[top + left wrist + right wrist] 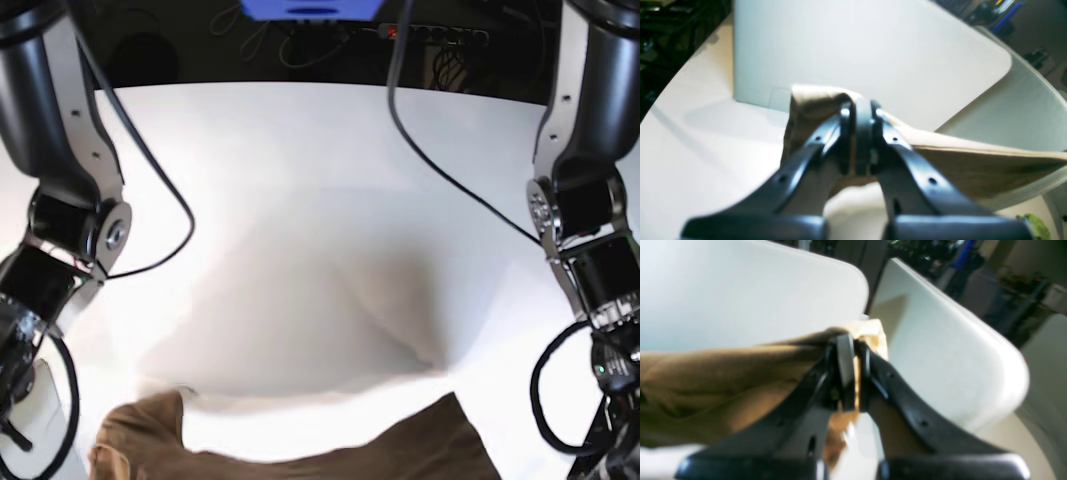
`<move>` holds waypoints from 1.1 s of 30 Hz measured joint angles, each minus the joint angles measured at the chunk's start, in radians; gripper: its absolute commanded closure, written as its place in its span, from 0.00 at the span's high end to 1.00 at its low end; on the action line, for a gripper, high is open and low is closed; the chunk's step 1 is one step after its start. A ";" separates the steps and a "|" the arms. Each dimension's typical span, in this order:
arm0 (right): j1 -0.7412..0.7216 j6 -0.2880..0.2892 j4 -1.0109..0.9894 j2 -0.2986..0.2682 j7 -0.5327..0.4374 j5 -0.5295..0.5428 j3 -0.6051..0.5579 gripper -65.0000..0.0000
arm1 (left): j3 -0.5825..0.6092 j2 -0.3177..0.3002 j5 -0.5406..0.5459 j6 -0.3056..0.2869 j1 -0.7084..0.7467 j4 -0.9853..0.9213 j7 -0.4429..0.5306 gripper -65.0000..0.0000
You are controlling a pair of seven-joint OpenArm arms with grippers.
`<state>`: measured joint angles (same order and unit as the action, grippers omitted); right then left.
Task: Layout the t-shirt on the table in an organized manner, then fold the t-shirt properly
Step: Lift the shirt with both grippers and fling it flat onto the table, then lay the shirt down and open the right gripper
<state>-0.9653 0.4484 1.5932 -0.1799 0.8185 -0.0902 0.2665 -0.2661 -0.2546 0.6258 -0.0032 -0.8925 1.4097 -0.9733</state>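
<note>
The brown t-shirt (pixel 300 455) hangs stretched between my two grippers along the bottom edge of the base view, lifted off the white table (pixel 320 180) and casting a wide shadow on it. In the left wrist view my left gripper (pixel 858 111) is shut on a bunched edge of the t-shirt (pixel 973 163), which runs off to the right. In the right wrist view my right gripper (pixel 851 346) is shut on another edge of the t-shirt (pixel 713 386), which runs off to the left. Both grippers' fingertips lie below the base view's frame.
Both arms (pixel 70 200) flank the table with black cables (pixel 440 170) looping over it. A blue object (pixel 310 8) and dark clutter sit beyond the far edge. A green item (pixel 1037 225) shows at the left wrist view's lower right.
</note>
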 measured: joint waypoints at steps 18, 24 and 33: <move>1.070 -0.002 0.372 0.257 -0.284 -0.010 0.058 0.00 | -0.007 -0.103 -0.010 -0.001 0.830 0.313 0.008 0.00; 1.245 0.001 0.354 0.321 -0.389 -0.001 0.051 0.00 | -0.004 -0.098 -0.003 -0.005 0.970 0.206 0.010 0.00; 1.315 0.000 0.341 0.311 -0.301 -0.003 0.050 0.00 | -0.096 -0.095 -0.008 -0.001 0.980 0.019 0.010 0.00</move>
<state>0.3496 0.4484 1.9339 0.1307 0.5171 -0.0937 0.3168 -0.3622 -0.3496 0.6182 -0.0044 0.0879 1.4292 -0.9634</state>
